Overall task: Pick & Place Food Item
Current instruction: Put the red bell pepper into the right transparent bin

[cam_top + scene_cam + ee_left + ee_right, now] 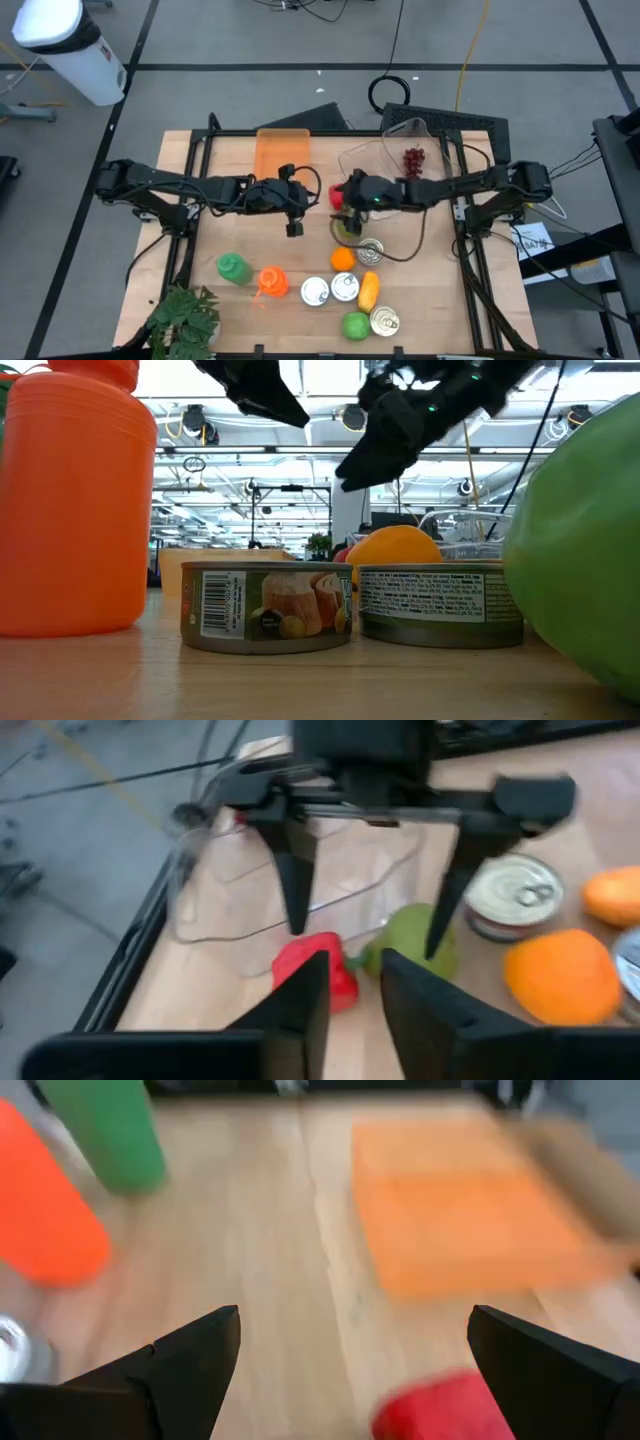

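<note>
I see my left gripper (293,228) near the wooden table's (200,300) middle, fingers nearly together, holding nothing. Just right, my right gripper (370,910) hangs spread wide; the glossy red pepper (325,970) lies on the table between its tapered dark fingers (195,1355), beside a clear plastic container (400,150).

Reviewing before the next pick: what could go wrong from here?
1. The right gripper hangs open over the red pepper, with a green fruit right beside it; closing could nudge or catch the fruit.
2. The left gripper is close by, facing it across the pepper: collision risk if either arm advances.
</note>
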